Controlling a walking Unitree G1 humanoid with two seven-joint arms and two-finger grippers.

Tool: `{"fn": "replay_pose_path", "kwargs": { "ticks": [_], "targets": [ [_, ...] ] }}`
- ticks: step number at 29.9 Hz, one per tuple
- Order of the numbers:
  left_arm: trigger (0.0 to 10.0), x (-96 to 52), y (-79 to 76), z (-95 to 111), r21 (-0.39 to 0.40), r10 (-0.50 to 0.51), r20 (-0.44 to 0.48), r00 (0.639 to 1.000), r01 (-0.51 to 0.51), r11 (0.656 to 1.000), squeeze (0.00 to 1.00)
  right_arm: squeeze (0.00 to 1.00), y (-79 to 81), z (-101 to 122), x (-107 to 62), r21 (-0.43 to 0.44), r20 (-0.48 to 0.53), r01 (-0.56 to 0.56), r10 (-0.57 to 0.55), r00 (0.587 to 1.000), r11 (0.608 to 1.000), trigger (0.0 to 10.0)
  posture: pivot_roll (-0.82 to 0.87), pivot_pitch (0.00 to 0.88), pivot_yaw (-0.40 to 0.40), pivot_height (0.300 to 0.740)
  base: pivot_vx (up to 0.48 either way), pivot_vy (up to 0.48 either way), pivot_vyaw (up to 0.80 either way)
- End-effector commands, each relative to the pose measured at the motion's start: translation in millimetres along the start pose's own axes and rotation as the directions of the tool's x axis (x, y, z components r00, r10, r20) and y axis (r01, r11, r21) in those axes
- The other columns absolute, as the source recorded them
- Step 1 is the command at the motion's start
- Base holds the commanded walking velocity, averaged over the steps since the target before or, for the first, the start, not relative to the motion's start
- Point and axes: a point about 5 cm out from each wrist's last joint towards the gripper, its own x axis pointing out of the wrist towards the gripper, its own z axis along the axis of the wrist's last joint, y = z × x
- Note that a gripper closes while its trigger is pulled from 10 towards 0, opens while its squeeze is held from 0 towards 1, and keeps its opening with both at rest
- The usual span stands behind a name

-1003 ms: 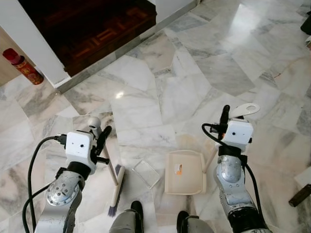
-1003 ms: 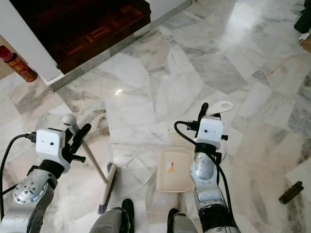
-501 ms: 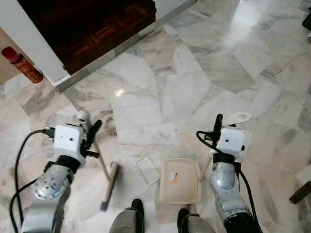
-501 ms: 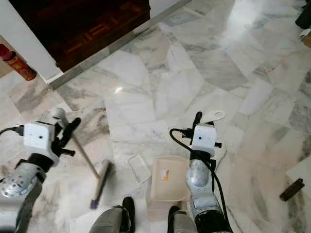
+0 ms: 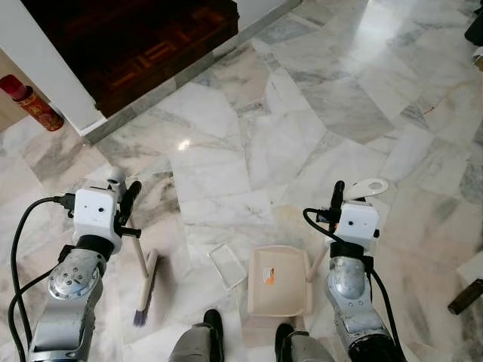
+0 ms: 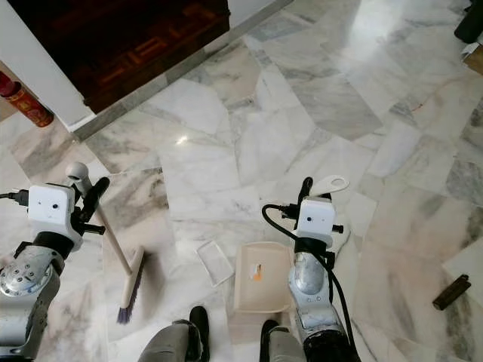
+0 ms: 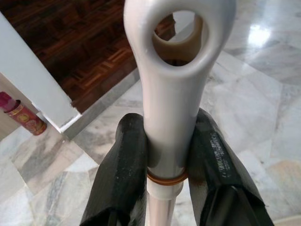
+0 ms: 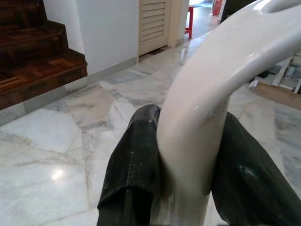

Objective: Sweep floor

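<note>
Broom: the broom (image 5: pixel 143 273) stands slanted on the marble floor (image 5: pixel 249 143) in front of the robot's left foot, its bristle head down on the tile and its pale handle rising to the left arm.
Left end effector: the left end effector (image 7: pixel 167 155) is clamped on the broom handle just under the hanging loop at its tip, both black fingers (image 7: pixel 124 165) pressed against the shaft; holding so high probably gives a long reach for each stroke.
Dustpan: the cream dustpan (image 5: pixel 279 279) lies flat on the floor ahead of the robot's right foot, tray low so that debris can be pushed into it.
Right end effector: the right end effector (image 8: pixel 181 155) is closed around the dustpan's curved white handle, likely to keep the pan steady.
Debris: a small clear rectangular piece (image 5: pixel 228 265) lies on the floor between the broom head and the dustpan, just beside the pan; it looks like the thing to be swept in.
Floor: polished grey-veined marble slabs, glossy with a light reflection.
Room: dark wooden steps (image 5: pixel 136 38) beside a white wall, and a red canister (image 5: pixel 29 102) standing at the wall's foot.
</note>
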Motion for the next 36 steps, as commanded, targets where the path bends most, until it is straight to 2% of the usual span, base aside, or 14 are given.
{"fn": "replay_pose_path", "kwargs": {
  "ticks": [1,7,8,12,16,19,21,22,23,27,30,31,32,36],
  "targets": [
    [10.0,0.2,5.9,-2.6,0.025,0.030,0.012,0.999,-0.030,0.999,0.00,0.00,-1.6,-12.5,-11.2,-0.031,-0.056,-0.016,0.014,0.998,0.999,10.0,0.19,0.361,0.069,0.740,0.000,0.000,0.00],
    [10.0,8.9,-4.6,3.7,0.024,-0.004,0.050,0.999,0.003,1.000,0.00,0.00,-2.8,-13.1,-12.9,-0.034,-0.058,-0.017,0.015,0.998,0.999,10.0,0.19,0.363,0.068,0.740,0.000,0.000,0.00],
    [10.0,8.8,-14.6,2.2,-0.032,-0.038,0.046,0.998,0.040,0.999,0.00,0.00,-3.0,-13.5,-13.7,-0.034,-0.060,-0.018,0.016,0.998,0.999,10.0,0.18,0.365,0.066,0.740,0.000,0.000,0.00],
    [10.0,8.5,-24.8,-5.9,-0.207,-0.054,0.016,0.998,0.056,0.977,0.00,0.00,-1.5,-14.4,-15.8,-0.032,-0.068,-0.024,0.022,0.997,0.999,10.0,0.18,0.365,0.062,0.740,0.000,0.000,0.00],
    [10.0,7.5,-24.3,-12.3,-0.319,-0.065,-0.025,0.998,0.054,0.946,0.00,0.00,-1.1,-14.6,-16.5,-0.032,-0.071,-0.031,0.029,0.997,0.999,10.0,0.17,0.364,0.061,0.740,0.000,0.000,0.00],
    [10.0,7.0,-24.1,-13.2,-0.359,-0.074,-0.033,0.997,0.058,0.931,0.00,0.00,-1.4,-14.7,-16.7,-0.032,-0.072,-0.032,0.030,0.997,0.999,10.0,0.17,0.364,0.062,0.740,0.000,0.000,0.00],
    [10.0,7.0,-25.2,-14.3,-0.430,-0.093,-0.045,0.995,0.065,0.900,0.00,0.00,-1.5,-15.1,-16.8,-0.032,-0.076,-0.033,0.031,0.997,0.999,10.0,0.18,0.364,0.062,0.740,0.000,0.000,0.00],
    [10.0,7.0,-25.2,-14.3,-0.430,-0.093,-0.045,0.995,0.065,0.900,0.00,0.00,-1.5,-15.1,-16.8,-0.032,-0.076,-0.033,0.031,0.997,0.999,10.0,0.18,0.364,0.062,0.740,0.000,0.000,0.00],
    [10.0,7.3,-28.2,-15.2,-0.514,-0.114,-0.056,0.992,0.069,0.855,0.00,0.00,-0.9,-15.6,-17.0,-0.031,-0.079,-0.036,0.033,0.996,0.999,10.0,0.18,0.364,0.061,0.740,0.000,0.000,0.00],
    [10.0,7.0,-34.5,-13.8,-0.625,-0.157,-0.054,0.986,0.089,0.775,0.00,0.00,1.1,-15.6,-16.9,-0.028,-0.083,-0.042,0.039,0.996,0.999,10.0,0.18,0.361,0.061,0.740,0.000,0.000,0.00],
    [10.0,6.8,-36.1,-11.3,-0.661,-0.163,-0.043,0.986,0.094,0.744,0.00,0.00,1.4,-15.6,-16.5,-0.028,-0.084,-0.043,0.041,0.996,0.999,10.0,0.18,0.359,0.060,0.740,0.000,0.000,0.00],
    [10.0,7.5,-35.4,-8.1,-0.702,-0.159,-0.030,0.987,0.093,0.706,0.00,0.00,1.7,-15.7,-15.9,-0.028,-0.086,-0.045,0.042,0.995,0.999,10.0,0.18,0.357,0.059,0.740,0.000,0.000,0.00],
    [10.0,7.5,-35.4,-8.1,-0.702,-0.159,-0.030,0.987,0.093,0.706,0.00,0.00,1.7,-15.7,-15.9,-0.028,-0.086,-0.045,0.042,0.995,0.999,10.0,0.18,0.357,0.059,0.740,0.000,0.000,0.00],
    [10.0,9.3,-26.6,-0.7,-0.762,-0.119,-0.009,0.993,0.070,0.643,0.00,0.00,2.8,-15.9,-14.9,-0.027,-0.089,-0.049,0.047,0.995,0.998,10.0,0.18,0.353,0.058,0.740,0.000,0.000,0.00]
  ]
}}
